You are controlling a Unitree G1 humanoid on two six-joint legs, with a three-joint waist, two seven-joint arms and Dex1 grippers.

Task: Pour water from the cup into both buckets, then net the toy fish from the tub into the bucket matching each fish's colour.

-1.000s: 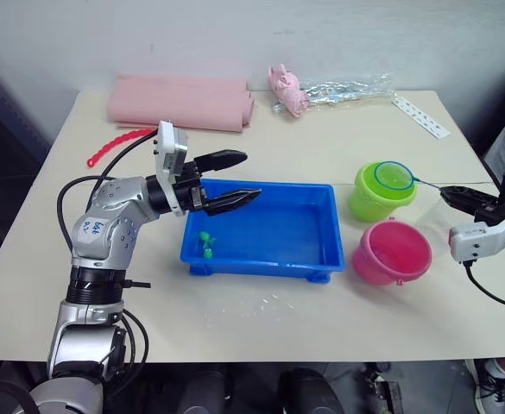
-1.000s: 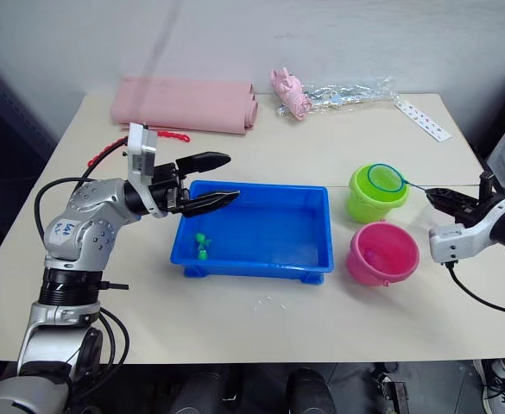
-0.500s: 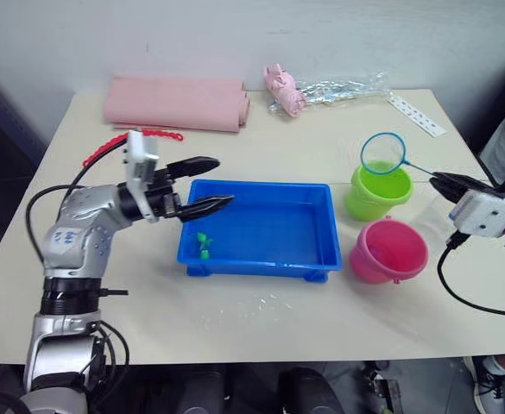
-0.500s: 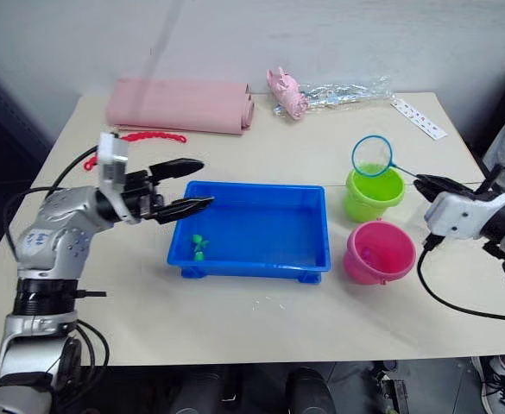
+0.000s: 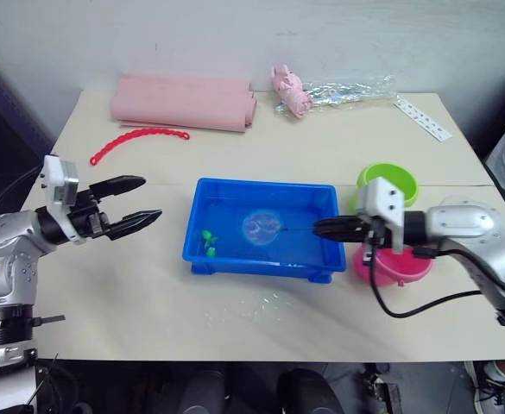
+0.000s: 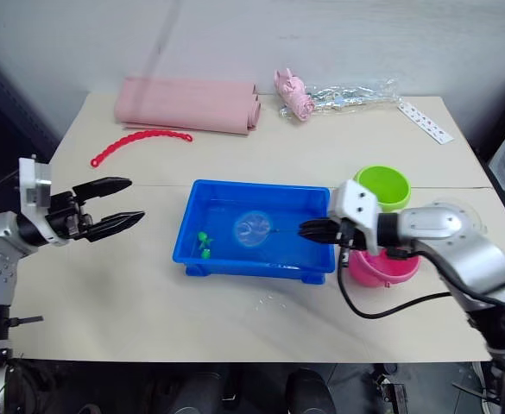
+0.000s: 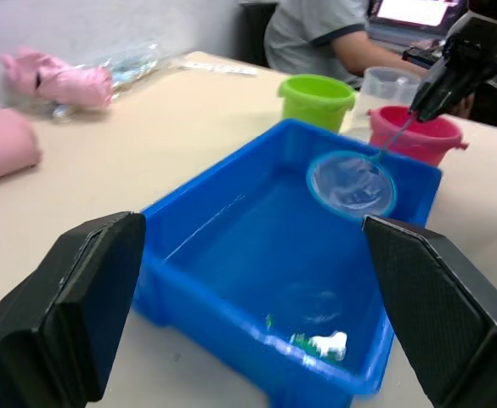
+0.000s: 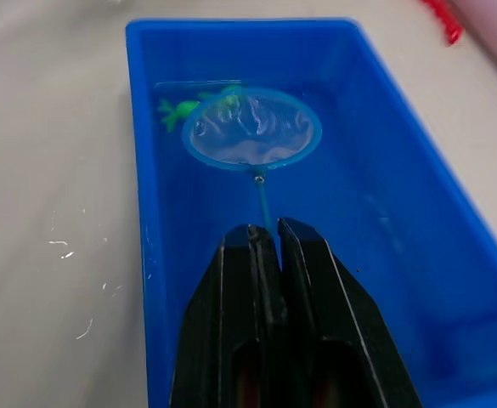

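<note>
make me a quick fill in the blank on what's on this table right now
1. The right tool is shut on the handle of the ____.
2. The net's hoop sits over the blue ____.
3. The fish left in the tub are ____ in colour.
4. The left tool is ____, holding nothing.

Missing words: net; tub; green; open

Beige table. On it: blue tub in the middle. Right of the tub, green bucket and pink bucket. Behind the tub, pink roll, red chain, pink toy, clear wrapper, white strip.
</note>
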